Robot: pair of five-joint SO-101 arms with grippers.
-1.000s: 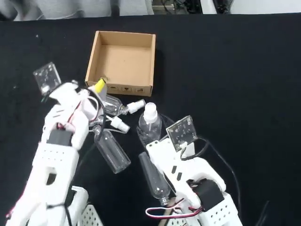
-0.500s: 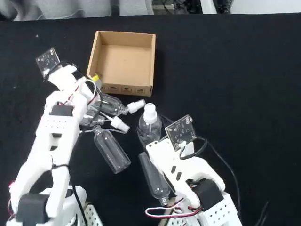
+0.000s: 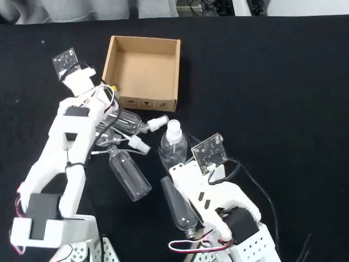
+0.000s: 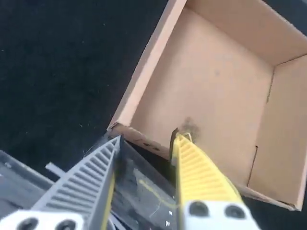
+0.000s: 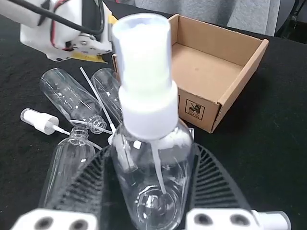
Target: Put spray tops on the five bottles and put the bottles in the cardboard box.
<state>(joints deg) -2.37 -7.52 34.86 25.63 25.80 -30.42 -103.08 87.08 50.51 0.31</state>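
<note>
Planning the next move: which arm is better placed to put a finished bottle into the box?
Right. The right gripper is shut on an upright bottle with its spray top on, facing the box; the left gripper is by the box's corner.

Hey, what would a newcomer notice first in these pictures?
The capped bottle standing upright in the right gripper draws the eye first. Farther across the black table, the cardboard box sits open and empty. Topless bottles and a loose spray top lie in between.
</note>
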